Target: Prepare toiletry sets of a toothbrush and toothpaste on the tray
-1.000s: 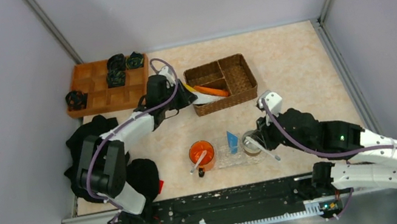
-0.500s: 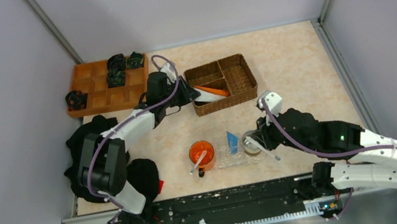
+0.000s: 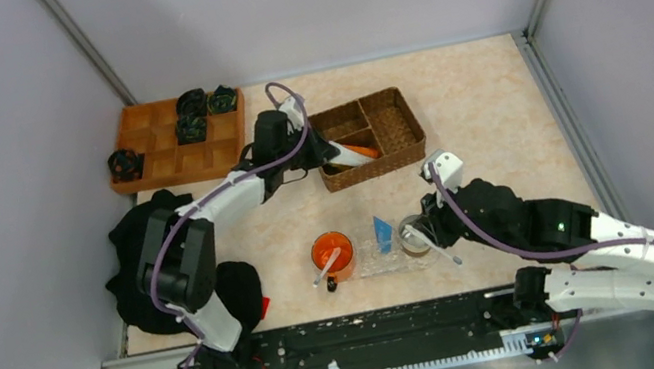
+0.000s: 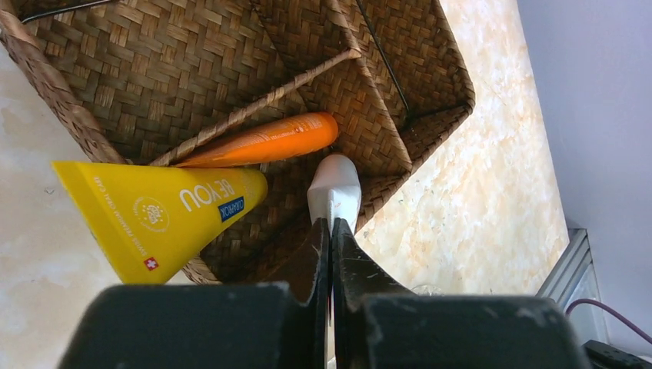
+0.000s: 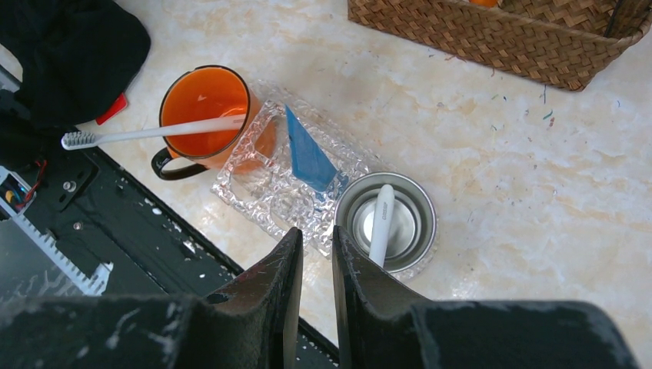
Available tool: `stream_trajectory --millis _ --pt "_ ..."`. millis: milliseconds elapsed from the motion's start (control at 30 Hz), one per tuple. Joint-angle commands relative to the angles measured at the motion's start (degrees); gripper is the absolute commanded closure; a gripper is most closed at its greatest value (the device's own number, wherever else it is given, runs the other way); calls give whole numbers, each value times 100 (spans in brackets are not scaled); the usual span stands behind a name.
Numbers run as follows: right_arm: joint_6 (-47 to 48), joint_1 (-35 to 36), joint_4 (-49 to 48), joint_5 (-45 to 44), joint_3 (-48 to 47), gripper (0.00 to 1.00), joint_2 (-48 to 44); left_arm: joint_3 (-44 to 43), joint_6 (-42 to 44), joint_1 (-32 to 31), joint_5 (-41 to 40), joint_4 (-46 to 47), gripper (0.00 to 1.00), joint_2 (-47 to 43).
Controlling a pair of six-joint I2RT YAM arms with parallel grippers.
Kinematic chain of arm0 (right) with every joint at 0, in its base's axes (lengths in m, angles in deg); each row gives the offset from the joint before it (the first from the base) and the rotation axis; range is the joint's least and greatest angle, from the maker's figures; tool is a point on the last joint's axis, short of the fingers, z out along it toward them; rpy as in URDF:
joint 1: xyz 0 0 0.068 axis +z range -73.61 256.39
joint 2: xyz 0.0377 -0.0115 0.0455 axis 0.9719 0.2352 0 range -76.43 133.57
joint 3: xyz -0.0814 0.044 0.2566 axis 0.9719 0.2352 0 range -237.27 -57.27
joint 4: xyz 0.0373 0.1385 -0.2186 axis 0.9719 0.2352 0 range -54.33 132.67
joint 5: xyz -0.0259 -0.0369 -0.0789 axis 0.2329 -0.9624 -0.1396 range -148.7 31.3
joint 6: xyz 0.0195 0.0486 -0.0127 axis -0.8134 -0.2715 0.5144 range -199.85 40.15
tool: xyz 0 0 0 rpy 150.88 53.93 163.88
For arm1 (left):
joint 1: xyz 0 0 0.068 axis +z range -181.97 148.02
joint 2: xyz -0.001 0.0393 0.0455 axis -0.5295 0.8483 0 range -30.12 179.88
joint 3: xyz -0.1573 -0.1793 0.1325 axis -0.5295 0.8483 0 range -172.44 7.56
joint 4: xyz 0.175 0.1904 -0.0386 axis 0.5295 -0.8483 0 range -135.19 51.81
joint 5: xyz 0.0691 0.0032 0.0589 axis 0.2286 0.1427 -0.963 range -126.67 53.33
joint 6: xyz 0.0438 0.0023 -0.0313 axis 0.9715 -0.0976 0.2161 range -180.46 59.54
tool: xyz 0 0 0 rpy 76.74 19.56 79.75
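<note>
Left claw [image 4: 330, 223] is squeezed right down inside the wicker basket [image 4: 154, 69], and it looks like it has a white tube [image 4: 335, 188] pinched by the end. An orange tube [image 4: 265, 141] lies just beside it against the divider. A yellow tube [image 4: 161, 215] hangs over the basket rim onto the counter [image 4: 477, 177].

Right claw [image 5: 316, 234] hangs over the clear tray [image 5: 257, 181], open only a crack, holding nothing. A blue tube [image 5: 309, 157] is on the tray. A steel cup [image 5: 419, 223] with a toothbrush [image 5: 381, 223] sits at one end, and an orange mug [image 5: 201, 100] with a second toothbrush [image 5: 154, 132] across it at the other.
</note>
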Motion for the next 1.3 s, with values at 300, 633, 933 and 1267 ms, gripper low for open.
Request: stream_trajectory --millis 300,633,933,1267 --pt "10 50 -128 8 -34 80 2 -1631 1175 -112 -308 -2152 100 -779" --pt "32 55 30 -122 -339 81 -12 -3093 1789 -198 -219 -4615 98 -1496" --pt "95 55 409 -267 -911 82 291 -3856 2086 -1219 -1810 -6738 99 -1342" --pt "-20 55 660 -326 -1122 82 159 -3509 2218 -1964 -2248 -7062 100 -1641"
